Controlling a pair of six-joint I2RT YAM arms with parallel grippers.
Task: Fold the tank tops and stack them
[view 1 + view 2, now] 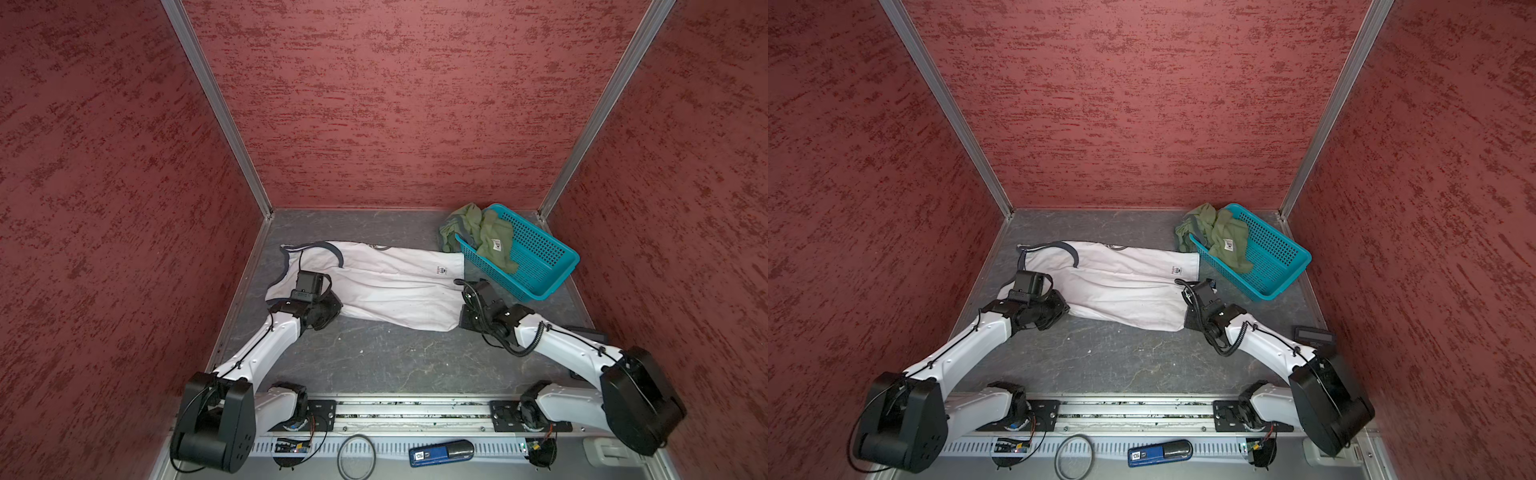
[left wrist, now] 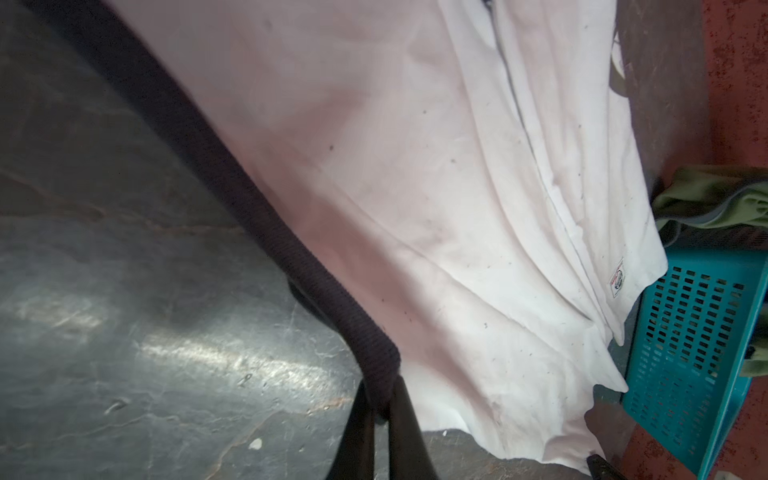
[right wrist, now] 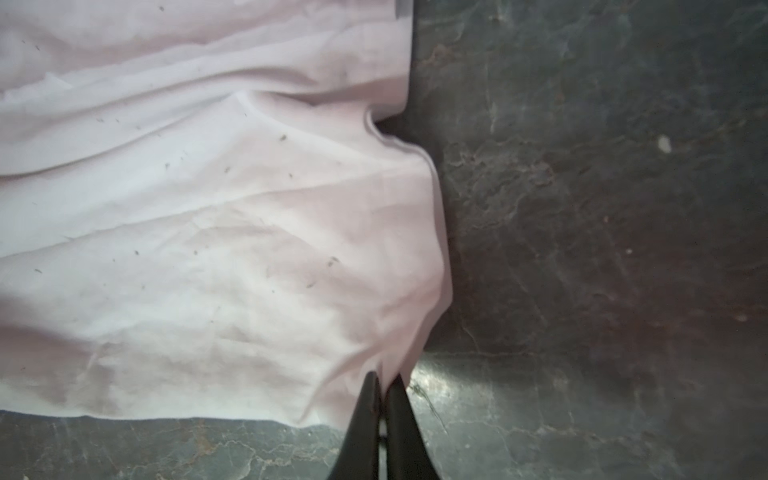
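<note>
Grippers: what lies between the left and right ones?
Only the white tank top, spread on the table from the left gripper, shut on its dark armhole trim, to the right gripper, shut on its hem corner. Both top views show it.

White top [image 1: 386,286] spread flat; olive top [image 1: 490,237] draping basket [image 1: 540,253].

The flat top [image 1: 386,286] lay across the table [image 1: 374,365], left to right; the basket [image 1: 557,270] stood behind its right end, the other top [image 1: 490,237] over its rim.
</note>
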